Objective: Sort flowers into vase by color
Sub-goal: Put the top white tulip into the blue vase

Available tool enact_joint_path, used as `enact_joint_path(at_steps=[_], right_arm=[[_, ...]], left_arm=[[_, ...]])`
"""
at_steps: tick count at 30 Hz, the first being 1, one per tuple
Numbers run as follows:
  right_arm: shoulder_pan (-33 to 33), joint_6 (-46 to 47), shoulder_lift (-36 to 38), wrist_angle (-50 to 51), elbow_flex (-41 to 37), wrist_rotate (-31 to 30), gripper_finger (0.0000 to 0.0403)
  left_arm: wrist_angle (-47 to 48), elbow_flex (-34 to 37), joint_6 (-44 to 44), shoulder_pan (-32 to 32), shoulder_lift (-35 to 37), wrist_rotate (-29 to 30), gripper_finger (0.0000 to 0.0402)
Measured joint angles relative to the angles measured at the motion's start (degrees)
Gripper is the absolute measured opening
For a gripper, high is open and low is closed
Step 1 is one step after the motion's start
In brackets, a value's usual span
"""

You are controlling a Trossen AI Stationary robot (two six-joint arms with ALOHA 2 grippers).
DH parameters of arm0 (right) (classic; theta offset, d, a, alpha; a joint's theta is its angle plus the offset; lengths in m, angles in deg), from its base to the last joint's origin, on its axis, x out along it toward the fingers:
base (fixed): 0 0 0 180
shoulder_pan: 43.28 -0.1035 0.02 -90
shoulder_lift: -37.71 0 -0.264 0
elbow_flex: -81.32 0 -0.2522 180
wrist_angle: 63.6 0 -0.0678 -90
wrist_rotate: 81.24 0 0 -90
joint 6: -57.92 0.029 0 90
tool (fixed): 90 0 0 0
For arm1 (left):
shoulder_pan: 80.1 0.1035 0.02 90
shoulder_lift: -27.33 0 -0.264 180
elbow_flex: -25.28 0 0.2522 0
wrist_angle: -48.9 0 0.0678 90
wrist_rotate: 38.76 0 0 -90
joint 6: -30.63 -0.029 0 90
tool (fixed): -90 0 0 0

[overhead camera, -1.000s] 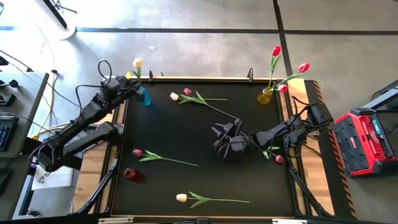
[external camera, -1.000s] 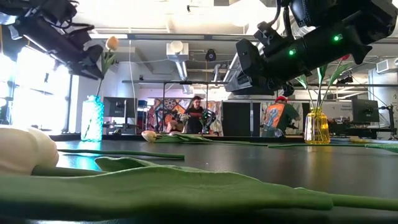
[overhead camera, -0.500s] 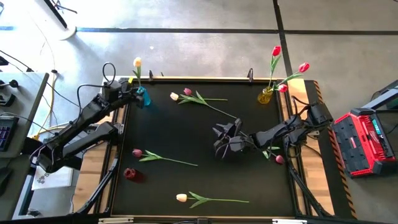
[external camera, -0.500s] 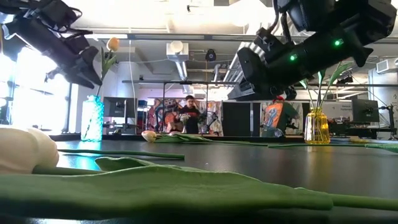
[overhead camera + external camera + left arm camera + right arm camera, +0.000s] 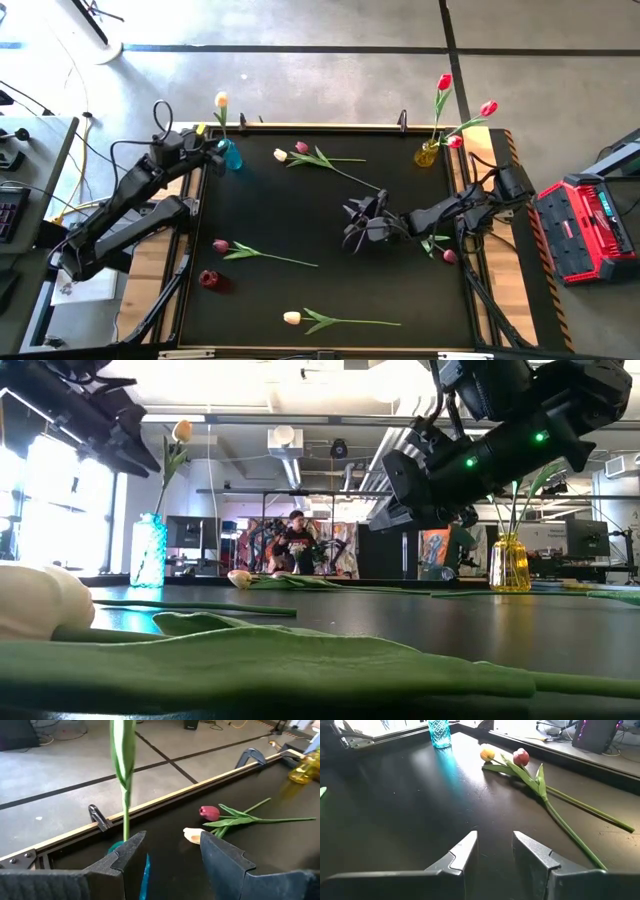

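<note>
Currently blue vase holds cream tulip; yellow vase red tulips

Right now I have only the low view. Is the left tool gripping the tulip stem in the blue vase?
Observer: No. In the left wrist view the left tool is open, and the stem rises beside one finger, not between the two.
Operator: What is the right tool pointed at?
Observer: The right tool is open and empty over the mat's middle, facing the back pink tulip lying beside a cream tulip.
Operator: Any vase besides blue and yellow?
Observer: The high view shows what looks like a small dark red vase at the mat's left edge, near the front pink tulip.
</note>
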Motion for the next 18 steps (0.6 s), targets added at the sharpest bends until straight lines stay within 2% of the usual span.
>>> enact_joint_path(at_steps=[9,18], right_arm=[[0.7,4.0,0.0,3.1,0.0,0.2,0.0110],[6.3,4.5,0.0,4.2,0.0,9.1,0.0110]], left_arm=[[0.1,0.0,1.5,-5.6,5.7,1.4,0.0172],[0.6,0.0,1.6,-11.4,7.3,1.5,0.0172]])
